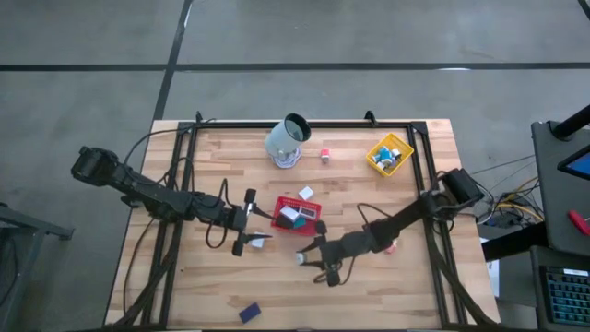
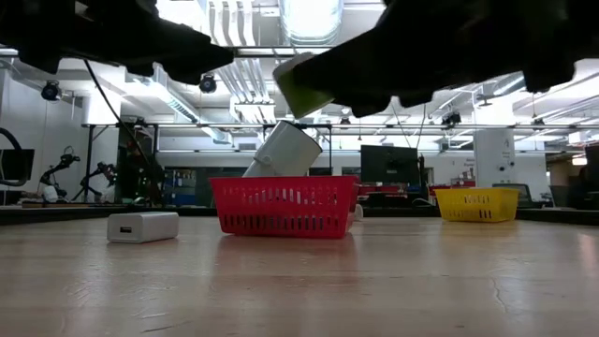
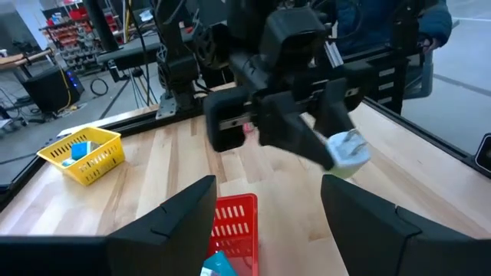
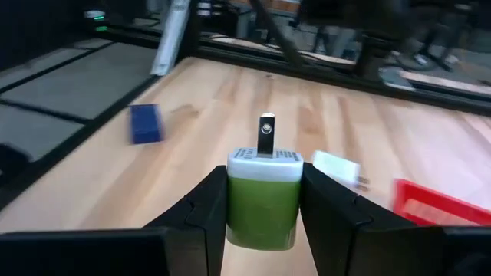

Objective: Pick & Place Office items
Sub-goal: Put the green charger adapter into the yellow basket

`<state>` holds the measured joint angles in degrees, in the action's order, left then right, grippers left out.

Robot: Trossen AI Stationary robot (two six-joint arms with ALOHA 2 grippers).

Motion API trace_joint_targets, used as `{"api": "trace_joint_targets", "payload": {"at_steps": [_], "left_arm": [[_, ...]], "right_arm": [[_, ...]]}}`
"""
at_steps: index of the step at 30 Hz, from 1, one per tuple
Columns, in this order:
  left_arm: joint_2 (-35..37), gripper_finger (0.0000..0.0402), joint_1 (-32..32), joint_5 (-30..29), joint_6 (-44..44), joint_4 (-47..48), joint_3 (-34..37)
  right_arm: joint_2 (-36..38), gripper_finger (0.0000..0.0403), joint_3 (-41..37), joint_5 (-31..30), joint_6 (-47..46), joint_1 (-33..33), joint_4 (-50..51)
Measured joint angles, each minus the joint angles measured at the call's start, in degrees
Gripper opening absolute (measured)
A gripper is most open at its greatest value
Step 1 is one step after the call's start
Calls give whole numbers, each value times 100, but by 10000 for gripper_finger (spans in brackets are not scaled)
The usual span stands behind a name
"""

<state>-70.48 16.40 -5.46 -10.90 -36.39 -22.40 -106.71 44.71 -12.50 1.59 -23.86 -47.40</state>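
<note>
One green block between right pincer fingers.

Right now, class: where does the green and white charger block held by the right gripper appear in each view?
High view: green and white charger block, lower centre.
Low view: top centre.
Left wrist view: right of centre.
Right wrist view: bottom centre.
Shared landmark: red mesh tray.

My right gripper pinches a charger above the table, near the middle tray. Another charger lies left of that tray, probably under my left gripper. Second tray far right, cup behind.
</note>
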Motion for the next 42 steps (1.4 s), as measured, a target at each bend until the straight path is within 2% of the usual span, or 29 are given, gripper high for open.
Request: {"api": "trace_joint_targets", "payload": {"at_steps": [7,16,21,25,30,33,38,42], "left_arm": [[0,241,0,-17,-3,-117,41],[0,241,0,-19,-398,-283,48],[0,241,0,-20,-591,-299,48],[0,241,0,-23,-700,-325,54],[0,241,-4,-36,-904,-507,133],[0,241,-4,-41,-1011,-547,136],[0,241,-4,-45,-1123,-597,141],[11,241,-4,-50,-1123,-651,167]], "right_arm": [[11,123,0,-568,-200,468,1],[13,123,-2,-1879,-328,862,44],[24,123,-31,-2297,-447,1114,52],[26,123,-127,-3043,-491,1295,53],[97,123,-374,-3502,-765,1554,40],[184,123,-571,-4041,-1068,1658,44],[390,123,-902,-5470,-1462,1696,60],[550,123,-1080,-6100,-1392,1706,79]]}}
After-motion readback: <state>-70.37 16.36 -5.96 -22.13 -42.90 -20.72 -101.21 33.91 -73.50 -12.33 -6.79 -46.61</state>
